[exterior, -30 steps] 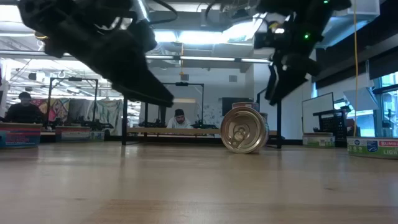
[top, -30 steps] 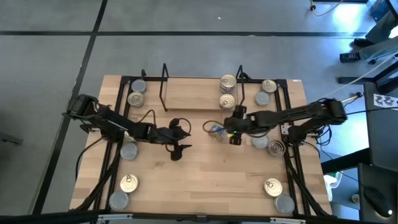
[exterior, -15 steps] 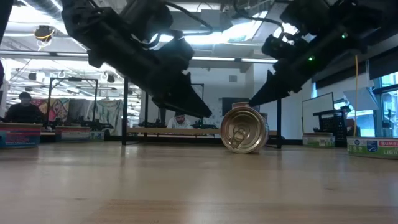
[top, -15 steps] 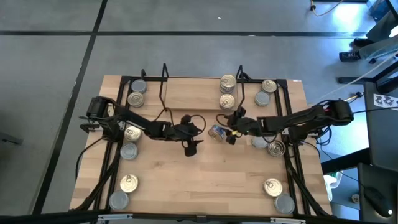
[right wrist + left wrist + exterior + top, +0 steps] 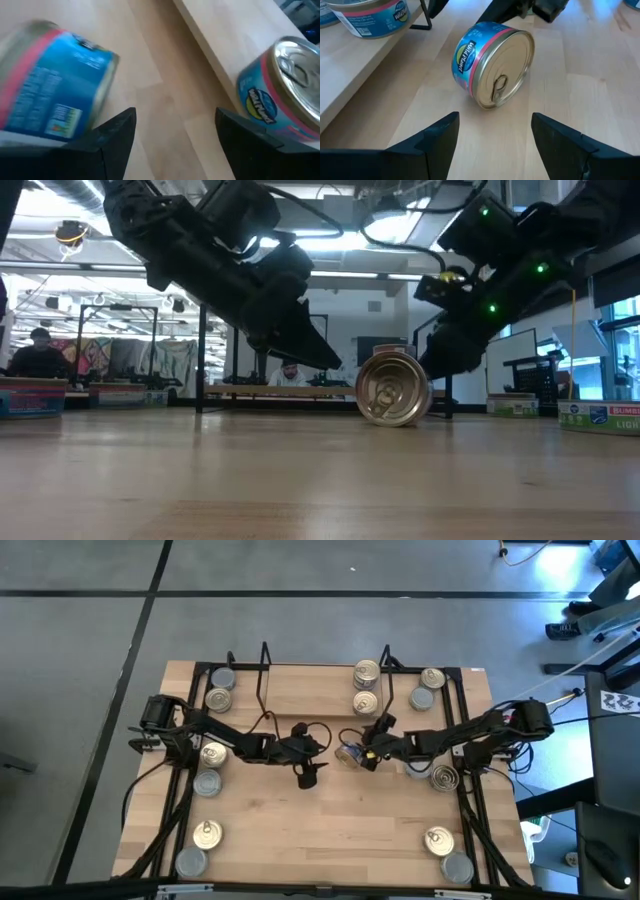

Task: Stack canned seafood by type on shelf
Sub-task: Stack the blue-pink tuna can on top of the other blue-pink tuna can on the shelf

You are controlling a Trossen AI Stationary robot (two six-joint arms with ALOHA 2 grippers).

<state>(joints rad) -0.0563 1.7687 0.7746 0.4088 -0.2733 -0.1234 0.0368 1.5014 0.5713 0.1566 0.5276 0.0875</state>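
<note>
I count three cans on the shelf (image 5: pixel 300 690); the others sit scattered. A tipped can (image 5: pixel 349 752) lies between my left gripper (image 5: pixel 312 772) and right gripper (image 5: pixel 371 757), both spread, neither holding anything.

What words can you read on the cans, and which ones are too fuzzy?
"Wild Planet", partly turned away: on the blue label of the tipped can.
"Wild": on the can at the shelf edge; the rest is too small.
"LIGHT", partly cut off: on a can at the table's edge.
Small print on the tipped can's back label: too blurred.
</note>
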